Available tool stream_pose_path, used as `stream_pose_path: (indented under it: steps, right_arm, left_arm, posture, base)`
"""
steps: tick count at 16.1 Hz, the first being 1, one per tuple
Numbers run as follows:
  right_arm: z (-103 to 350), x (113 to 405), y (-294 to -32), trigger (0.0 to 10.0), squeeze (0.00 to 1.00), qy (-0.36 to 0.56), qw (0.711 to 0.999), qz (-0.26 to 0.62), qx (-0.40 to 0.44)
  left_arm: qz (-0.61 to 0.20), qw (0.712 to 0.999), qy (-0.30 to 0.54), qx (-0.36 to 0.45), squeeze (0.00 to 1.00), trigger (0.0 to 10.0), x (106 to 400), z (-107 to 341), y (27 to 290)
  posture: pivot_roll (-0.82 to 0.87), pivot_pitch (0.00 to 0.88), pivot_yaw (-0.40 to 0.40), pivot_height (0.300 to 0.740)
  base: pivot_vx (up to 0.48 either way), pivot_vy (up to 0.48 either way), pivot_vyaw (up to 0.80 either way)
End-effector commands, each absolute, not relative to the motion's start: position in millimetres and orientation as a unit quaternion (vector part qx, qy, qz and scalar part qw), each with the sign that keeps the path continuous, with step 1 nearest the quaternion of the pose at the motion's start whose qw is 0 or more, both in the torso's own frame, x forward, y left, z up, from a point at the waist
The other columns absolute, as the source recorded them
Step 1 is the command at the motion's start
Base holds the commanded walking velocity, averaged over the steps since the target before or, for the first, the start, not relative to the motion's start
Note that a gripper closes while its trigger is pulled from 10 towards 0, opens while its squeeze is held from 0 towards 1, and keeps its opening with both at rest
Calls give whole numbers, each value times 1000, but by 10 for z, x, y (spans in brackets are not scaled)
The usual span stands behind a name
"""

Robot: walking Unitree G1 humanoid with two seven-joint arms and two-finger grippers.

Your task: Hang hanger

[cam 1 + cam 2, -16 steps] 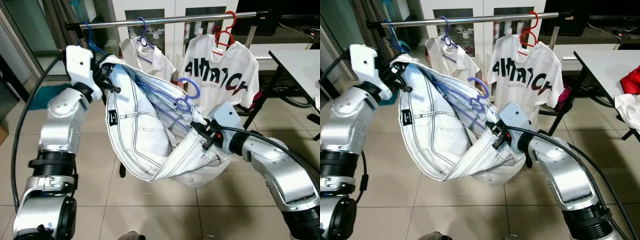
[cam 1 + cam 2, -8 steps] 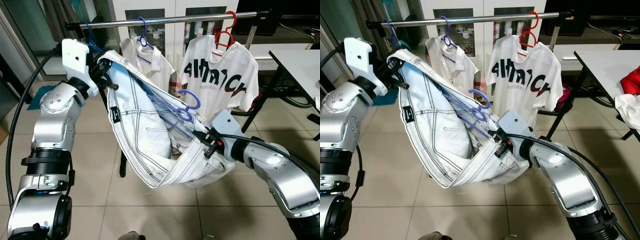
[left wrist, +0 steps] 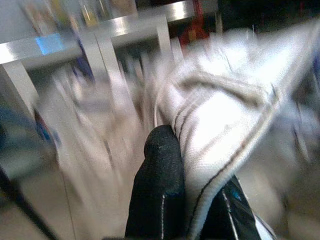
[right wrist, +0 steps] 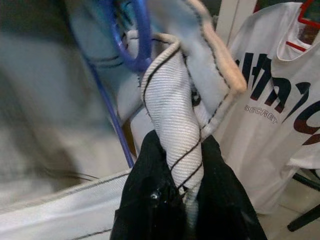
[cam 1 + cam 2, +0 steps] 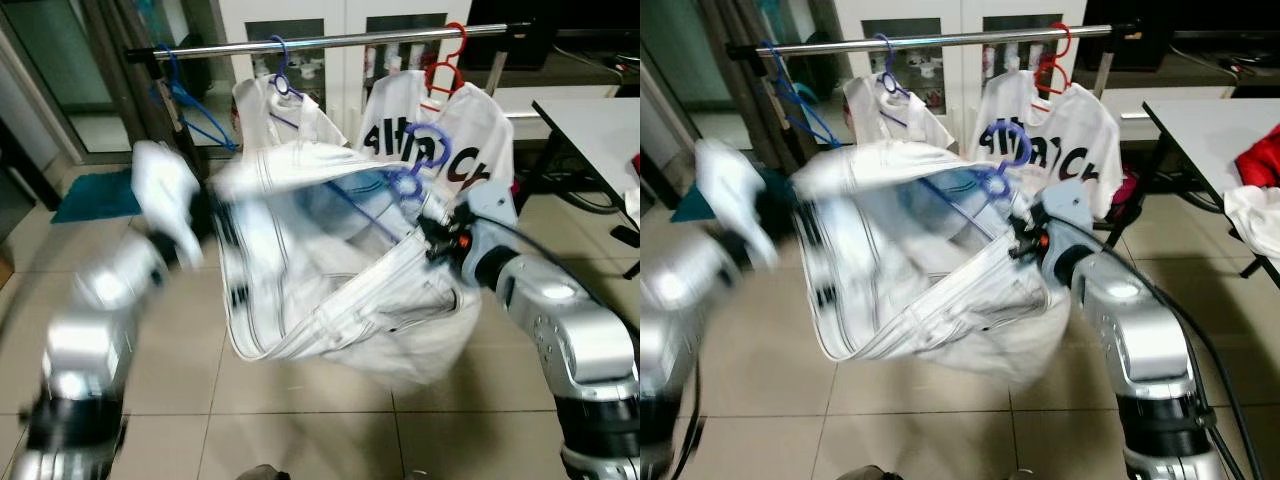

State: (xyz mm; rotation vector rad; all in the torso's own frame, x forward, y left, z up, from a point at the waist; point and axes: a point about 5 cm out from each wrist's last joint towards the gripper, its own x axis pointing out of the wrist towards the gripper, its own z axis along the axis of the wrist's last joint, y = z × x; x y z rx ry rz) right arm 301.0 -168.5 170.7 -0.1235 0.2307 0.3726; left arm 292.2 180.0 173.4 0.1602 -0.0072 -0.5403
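Note:
A pair of white trousers (image 5: 340,290) with dark stitching hangs stretched between both grippers, draped over a purple hanger (image 5: 408,178) whose hook sticks up near the printed T-shirt. My left gripper (image 5: 205,215) is blurred and shut on the waistband at the left; in its wrist view the fingers (image 3: 160,190) pinch the cloth edge. On the right, my right gripper (image 4: 182,170) is shut on a bunched fold of the trousers, just below the hanger's hook (image 4: 135,40). The silver rail (image 5: 340,40) runs above and behind.
On the rail hang a bare blue hanger (image 5: 190,95), a white shirt on a purple hanger (image 5: 285,100) and a printed T-shirt on a red hanger (image 5: 445,70). A white table (image 5: 600,120) with red cloth (image 5: 1260,160) stands at the right. Tiled floor lies below.
My right gripper has moved toward the rail, shifting the hanger hook rightward. My left arm has dropped fast and is blurred. The waistband now stretches nearly level.

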Motion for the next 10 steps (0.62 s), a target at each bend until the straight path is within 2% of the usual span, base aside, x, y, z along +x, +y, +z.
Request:
stream_pose_path:
  steps: [1, 2, 4, 6, 7, 8, 9, 10]
  right_arm:
    - [1891, 3076, -1753, 0, 0, 71, 985, 155, -32]
    - [1945, 3072, -1665, 0, 0, 55, 982, 181, -16]
    - [2032, 3026, -1549, 0, 0, 32, 975, 221, 6]
    - [2073, 2976, -1515, 0, 0, 25, 971, 236, 13]
    - [2093, 2939, -1511, 0, 0, 21, 970, 242, 17]
    - [2113, 2889, -1499, 0, 0, 15, 968, 249, 24]
    - [2116, 2861, -1489, 0, 0, 14, 967, 255, 28]
    - [2109, 2842, -1491, 0, 0, 14, 967, 253, 29]
  left_arm:
    - [-235, 964, 42, 114, 0, 0, 2893, 1485, 1844]
    - [-206, 969, 71, 119, 0, 0, 2910, 1242, 1839]
    - [-166, 976, 95, 100, 0, 0, 3005, 1027, 1793]
    - [-168, 977, 104, 77, 0, 0, 3087, 953, 1716]
    - [-182, 975, 119, 46, 0, 7216, 3113, 894, 1648]
    - [-214, 969, 122, 30, 157, 10000, 3123, 822, 1553]
    - [-211, 970, 115, 21, 1000, 10000, 3132, 809, 1535]
    - [-210, 971, 114, 4, 1000, 10000, 3137, 800, 1521]
  posture:
    - [-126, 0, 76, 740]
    - [-129, 0, 72, 740]
    - [-145, 0, 78, 740]
    - [-151, 0, 80, 740]
    - [-161, 0, 84, 740]
    - [-166, 0, 87, 740]
    - [-173, 0, 93, 740]
    - [-175, 0, 95, 740]
  base:
    - [0, 0, 0]
    - [0, 0, 0]
    - [0, 0, 0]
    - [0, 0, 0]
    - [0, 0, 0]
    - [0, 0, 0]
    - [0, 0, 0]
    - [0, 0, 0]
